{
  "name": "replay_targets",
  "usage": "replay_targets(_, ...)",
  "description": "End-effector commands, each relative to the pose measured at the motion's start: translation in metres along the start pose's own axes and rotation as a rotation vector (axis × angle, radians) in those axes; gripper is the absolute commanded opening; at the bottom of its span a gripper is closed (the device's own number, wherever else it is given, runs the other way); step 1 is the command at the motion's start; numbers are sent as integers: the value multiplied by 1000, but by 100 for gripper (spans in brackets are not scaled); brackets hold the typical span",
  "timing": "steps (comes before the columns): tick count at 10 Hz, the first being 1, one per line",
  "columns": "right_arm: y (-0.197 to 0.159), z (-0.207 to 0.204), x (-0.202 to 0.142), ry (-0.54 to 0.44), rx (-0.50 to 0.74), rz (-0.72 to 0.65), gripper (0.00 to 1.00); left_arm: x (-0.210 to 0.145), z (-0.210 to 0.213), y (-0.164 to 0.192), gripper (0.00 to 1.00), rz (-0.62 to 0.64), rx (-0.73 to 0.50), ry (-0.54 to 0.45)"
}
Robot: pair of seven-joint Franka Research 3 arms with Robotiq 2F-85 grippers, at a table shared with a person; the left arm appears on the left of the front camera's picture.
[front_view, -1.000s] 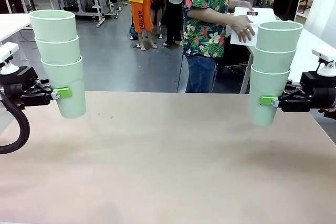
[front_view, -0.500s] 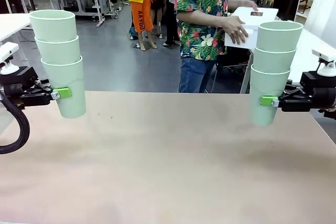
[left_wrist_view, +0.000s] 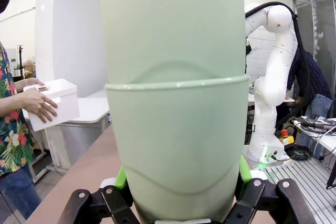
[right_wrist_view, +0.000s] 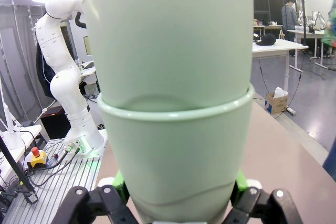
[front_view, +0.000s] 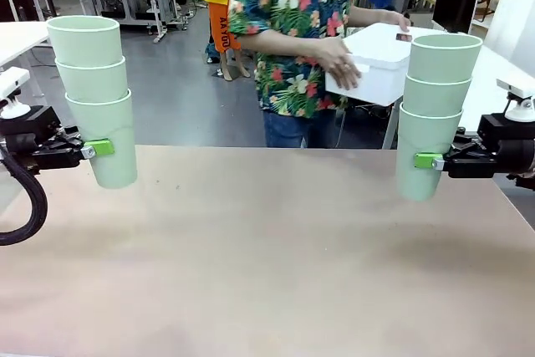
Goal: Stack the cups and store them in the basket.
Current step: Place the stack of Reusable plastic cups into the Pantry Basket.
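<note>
Two stacks of three pale mint-green cups hang upright above the table. My left gripper is shut on the bottom cup of the left stack, which looms close in the left wrist view. My right gripper is shut on the bottom cup of the right stack, seen up close in the right wrist view. Beyond the far edge, a person in a floral shirt carries the white basket with both hands; the basket also appears in the left wrist view.
The tan table lies bare between the two stacks. White desks stand at far left and far right. Other people stand farther back in the room.
The person has walked left and closer to the table, bringing the white basket lower and nearer. Both arms and their cup stacks have stayed still.
</note>
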State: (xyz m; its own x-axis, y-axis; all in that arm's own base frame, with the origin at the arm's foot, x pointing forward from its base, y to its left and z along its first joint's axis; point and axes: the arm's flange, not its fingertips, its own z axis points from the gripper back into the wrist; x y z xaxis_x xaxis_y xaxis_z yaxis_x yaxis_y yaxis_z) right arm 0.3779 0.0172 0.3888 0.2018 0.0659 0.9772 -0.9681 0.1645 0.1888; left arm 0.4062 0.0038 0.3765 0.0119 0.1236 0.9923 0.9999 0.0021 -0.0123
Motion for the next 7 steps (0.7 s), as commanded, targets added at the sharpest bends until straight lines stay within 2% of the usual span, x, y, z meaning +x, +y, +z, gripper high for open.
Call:
replay_targets(1, 1, 0, 3, 1, -1, 8, 87, 4, -1, -1, 86, -10, -3, -4)
replay_targets(7, 1, 0, 3, 1, -1, 8, 87, 4, -1, -1, 86, -10, -3, -4)
